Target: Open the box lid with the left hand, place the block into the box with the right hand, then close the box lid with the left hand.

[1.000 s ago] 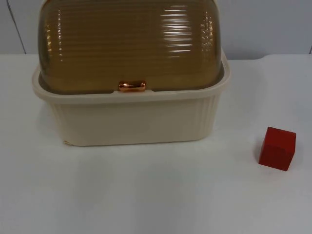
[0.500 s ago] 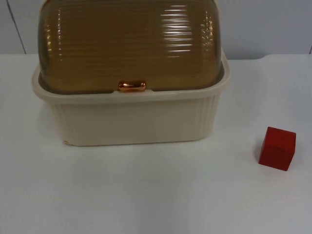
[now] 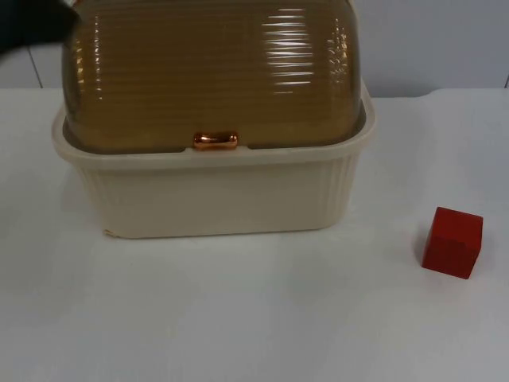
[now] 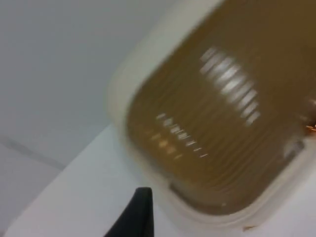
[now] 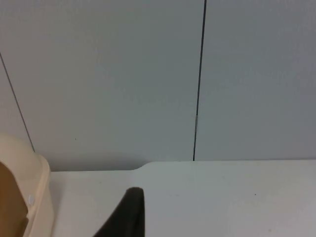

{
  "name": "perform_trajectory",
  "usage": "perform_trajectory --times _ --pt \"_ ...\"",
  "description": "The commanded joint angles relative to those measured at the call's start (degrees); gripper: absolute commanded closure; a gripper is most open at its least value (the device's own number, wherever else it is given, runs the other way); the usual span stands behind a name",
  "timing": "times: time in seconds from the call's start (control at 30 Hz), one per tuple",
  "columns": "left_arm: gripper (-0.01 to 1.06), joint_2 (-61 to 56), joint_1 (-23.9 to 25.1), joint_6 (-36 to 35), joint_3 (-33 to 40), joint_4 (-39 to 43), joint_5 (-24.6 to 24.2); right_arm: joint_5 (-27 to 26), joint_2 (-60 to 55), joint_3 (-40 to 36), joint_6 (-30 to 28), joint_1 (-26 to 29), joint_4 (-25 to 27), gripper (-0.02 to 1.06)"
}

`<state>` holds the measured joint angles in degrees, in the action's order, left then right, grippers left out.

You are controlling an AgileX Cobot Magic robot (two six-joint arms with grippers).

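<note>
The box (image 3: 215, 191), a cream ribbed plastic tub, sits on the white worktop (image 3: 238, 318) with its amber domed lid (image 3: 215, 72) shut down over the rim. A small copper handle (image 3: 215, 141) sits at the lid's front edge, at about 6 o'clock on the dome; that looks the natural place to hook and lift, since the ribbed, glossy dome itself would likely be slick and offer no edge. The lid appears thin, stiff and light.

The red block (image 3: 452, 242) stands on the worktop at roughly 4 o'clock from the box, well apart from it. It looks rigid and light, with flat faces that suit a pinch across opposite sides.

The left gripper (image 3: 32, 24) is a dark shape at the lid's 10 o'clock; I cannot tell how far it is open. The right gripper (image 5: 129, 212) waits, facing the partition wall (image 5: 148, 74), its opening likewise unclear.
</note>
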<state>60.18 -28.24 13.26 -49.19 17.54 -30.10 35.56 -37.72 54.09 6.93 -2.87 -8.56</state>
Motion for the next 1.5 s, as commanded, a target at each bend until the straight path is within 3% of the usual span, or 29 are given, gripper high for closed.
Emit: perform_trajectory --times 0.0,0.1,0.23,0.4,0.53,0.7,0.83,0.87,0.97,1.0,1.07,1.47 --pt "0.00 2.65 -4.71 2.61 -0.36 3.95 0.37 -0.67 0.00 0.39 -0.33 0.36 -0.19 0.02" --pt "0.00 7.49 -10.94 5.64 -0.36 10.75 0.37 -0.67 0.00 0.39 -0.33 0.36 -0.19 0.02" --pt "0.00 12.69 -14.66 6.99 -0.36 16.36 0.37 -0.67 0.00 0.39 -0.33 0.36 -0.19 0.02" --pt "0.00 19.37 -15.69 6.86 -0.36 20.05 1.10 -0.67 0.00 0.39 -0.33 0.36 -0.19 0.02" --pt "0.00 24.44 -15.82 1.38 -0.36 20.29 2.08 -0.69 0.00 0.39 -1.53 0.36 -0.31 0.02" --pt "0.01 25.01 -19.50 -2.67 -0.13 25.13 5.27 -0.69 0.00 0.39 -2.23 0.36 -0.31 0.02" --pt "0.07 25.12 -24.49 -22.50 1.28 44.54 2.43 -0.69 0.00 0.39 -2.23 0.36 -0.31 0.02" --pt "0.07 25.12 -24.49 -22.50 1.28 44.54 2.43 -0.69 0.00 0.39 -2.23 0.36 -0.31 0.02" --pt "0.10 25.26 -26.30 -46.53 6.96 67.76 0.11 -0.69 0.00 0.39 -2.23 0.36 -0.31 0.02" --pt "0.10 25.26 -26.30 -46.53 6.96 67.76 0.11 -0.69 0.00 0.39 -2.23 0.36 -0.31 0.02" --pt "0.10 26.39 -26.41 -64.82 11.17 82.41 -3.94 -0.69 0.00 0.39 -2.23 0.36 -0.31 0.02" --pt "0.10 33.59 -26.28 -64.84 10.52 82.41 -4.23 -1.03 0.00 0.39 -2.46 0.36 -0.31 0.02"
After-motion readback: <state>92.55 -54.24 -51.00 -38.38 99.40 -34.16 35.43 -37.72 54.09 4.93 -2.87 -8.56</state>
